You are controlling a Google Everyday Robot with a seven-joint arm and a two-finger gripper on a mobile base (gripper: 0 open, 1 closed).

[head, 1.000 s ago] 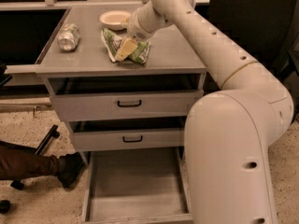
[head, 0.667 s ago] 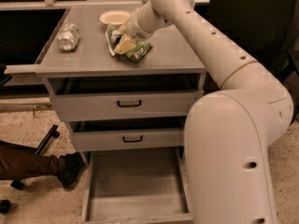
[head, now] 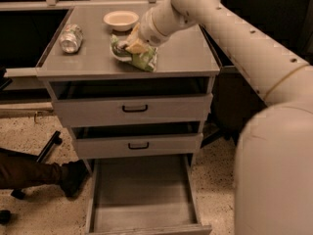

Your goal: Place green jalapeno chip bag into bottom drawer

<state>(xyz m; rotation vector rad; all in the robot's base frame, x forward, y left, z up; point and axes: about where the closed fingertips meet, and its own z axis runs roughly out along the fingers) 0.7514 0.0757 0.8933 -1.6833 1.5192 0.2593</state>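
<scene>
The green jalapeno chip bag (head: 139, 58) hangs crumpled from my gripper just above the grey cabinet top (head: 186, 58), near its front edge and in front of the cream bowl. My gripper (head: 133, 44) reaches in from the right and holds the top of the bag, its fingers closed on the foil. The bottom drawer (head: 142, 199) is pulled fully open below, and its plain grey interior holds nothing.
A crushed silver can (head: 71, 37) lies at the left of the cabinet top. The cream bowl (head: 121, 19) stands at the back. Two upper drawers with black handles (head: 134, 108) stand slightly ajar. A person's leg and dark shoe (head: 44, 173) are on the floor at left.
The gripper has closed on the bag and risen slightly, and the bag has shifted slightly toward the cabinet's front edge. The drawers, can and bowl have not moved.
</scene>
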